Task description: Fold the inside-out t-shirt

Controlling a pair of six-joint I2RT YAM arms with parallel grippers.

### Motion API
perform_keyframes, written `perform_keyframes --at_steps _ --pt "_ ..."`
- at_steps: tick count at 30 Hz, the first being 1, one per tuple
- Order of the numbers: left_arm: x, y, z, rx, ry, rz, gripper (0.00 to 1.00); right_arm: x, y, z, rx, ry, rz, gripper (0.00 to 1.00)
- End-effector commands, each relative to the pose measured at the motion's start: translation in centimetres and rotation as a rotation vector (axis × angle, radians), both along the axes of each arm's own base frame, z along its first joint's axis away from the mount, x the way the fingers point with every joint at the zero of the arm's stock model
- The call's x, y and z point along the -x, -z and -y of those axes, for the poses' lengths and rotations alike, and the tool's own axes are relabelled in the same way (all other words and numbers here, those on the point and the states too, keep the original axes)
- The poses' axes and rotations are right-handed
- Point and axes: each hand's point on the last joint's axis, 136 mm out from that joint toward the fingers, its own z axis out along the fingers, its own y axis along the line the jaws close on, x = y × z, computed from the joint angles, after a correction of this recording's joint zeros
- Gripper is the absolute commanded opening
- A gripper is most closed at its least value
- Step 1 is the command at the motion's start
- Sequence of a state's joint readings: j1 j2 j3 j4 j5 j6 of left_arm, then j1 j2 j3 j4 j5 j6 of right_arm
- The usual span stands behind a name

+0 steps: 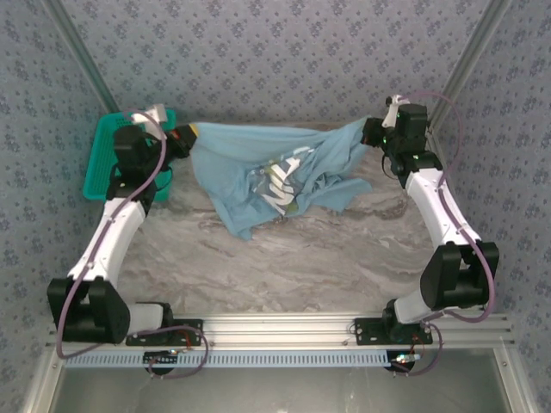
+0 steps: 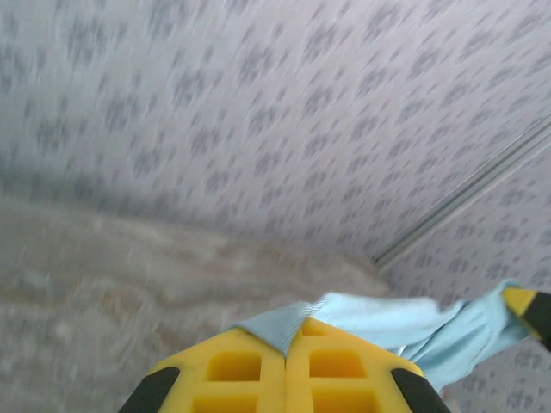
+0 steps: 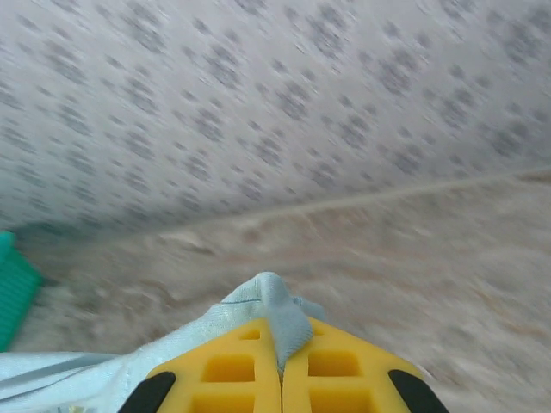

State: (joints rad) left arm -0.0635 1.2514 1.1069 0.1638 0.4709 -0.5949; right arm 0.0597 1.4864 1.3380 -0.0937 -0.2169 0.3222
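— Two pinches, one per arm. The left gripper [image 2: 286,346] has its yellow fingers [image 2: 232,370] pressed together on a fold of the shirt [image 1: 267,172]. The right gripper [image 3: 280,344] is clamped the same way on another edge.
— So where's the cloth?
— Strung between the two sets of fingers, over the table [image 1: 284,258]. The top edge runs fairly taut from pinch to pinch. The rest sags below in a rumpled heap, and its lowest folds look to rest on the table.
— Will it behave?
— I'd call it light and limp, thin cotton with no stiffness, so whatever hangs below the fingers droops and bunches. It's not fragile, though a small pinch could creep out under a hard pull.
— A better hold?
— At the hem or the shoulder seams, I reckon, where doubled cloth gives the fingers more to bite. Which edge they've got now, I can't tell. The basket [image 1: 99,163] sits beyond the left fingers, on the side away from the shirt.
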Motion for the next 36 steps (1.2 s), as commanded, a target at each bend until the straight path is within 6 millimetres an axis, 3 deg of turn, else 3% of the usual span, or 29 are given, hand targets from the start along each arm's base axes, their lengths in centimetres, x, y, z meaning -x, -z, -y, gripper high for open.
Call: perform_keyframes --at_steps 1,4,7,9,14,16,18,21,27,29,33,36 --pt "2.6 -8.8 -1.7 0.003 -0.055 0.256 0.00 0.6 -8.9 -1.6 -0.112 -0.091 0.234 0.00" --pt "5.0 -9.9 -2.3 -0.018 -0.082 0.297 0.00 2.2 -10.1 -1.8 -0.091 -0.114 0.269 0.00" --pt "7.0 -8.4 -2.4 0.002 -0.082 0.292 0.00 4.2 -9.0 -2.3 -0.087 -0.158 0.267 0.00" --pt "8.2 -6.7 -2.1 0.014 -0.064 0.259 0.00 5.8 -7.6 -2.7 -0.099 -0.185 0.248 0.00" --pt "9.9 0.8 -0.7 0.005 0.003 0.042 0.00 9.8 0.0 -0.7 -0.047 -0.078 0.030 0.00" --pt "9.7 2.1 -0.7 0.013 -0.003 0.021 0.00 10.3 0.8 0.3 -0.014 -0.031 0.007 0.00" --pt "8.9 1.2 -1.1 0.038 -0.030 0.051 0.00 10.0 -0.1 0.8 -0.015 -0.003 0.031 0.00" --pt "6.8 -1.9 -1.9 0.082 -0.087 0.105 0.00 8.4 -3.0 1.2 -0.043 0.030 0.121 0.00" --pt "0.8 -8.5 -2.4 0.038 -0.123 0.197 0.00 2.7 -10.4 0.9 -0.093 0.029 0.291 0.00" --pt "-0.3 -11.0 -2.6 0.037 -0.109 0.234 0.00 1.7 -13.1 0.4 -0.099 0.000 0.346 0.00" --pt "0.8 -16.1 -2.0 0.015 -0.062 0.328 0.00 2.6 -18.8 -1.2 -0.085 -0.103 0.469 0.00" --pt "3.1 -17.3 -2.2 -0.031 -0.076 0.348 0.00 4.8 -19.9 -3.3 -0.048 -0.200 0.469 0.00"
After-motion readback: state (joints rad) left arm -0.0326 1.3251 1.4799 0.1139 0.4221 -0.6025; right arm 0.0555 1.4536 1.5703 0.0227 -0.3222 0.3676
